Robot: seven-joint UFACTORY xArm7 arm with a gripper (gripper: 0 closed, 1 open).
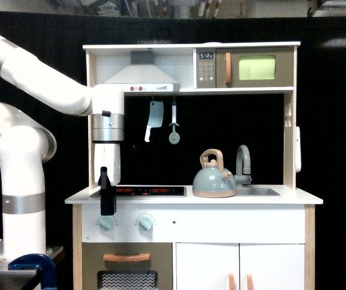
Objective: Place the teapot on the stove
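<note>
Exterior view, microwave [245,67] display "5:12", teapot [214,177] beside sink [258,191]

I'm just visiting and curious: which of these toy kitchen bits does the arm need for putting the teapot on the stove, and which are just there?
Needed: teapot, stove, gripper.
Just there: faucet, sink, cleaver, microwave, knobs.

A: Where is the teapot [214,180]?

B: Upright on the white counter, between the stove [144,191] and the sink, just off the stove's right edge in the exterior view.

A: What does it look like?

B: Pale blue-grey dome, tan arched handle, tan base rim.

A: The stove?

B: A flat black panel with red rings, nothing resting on it.
</note>
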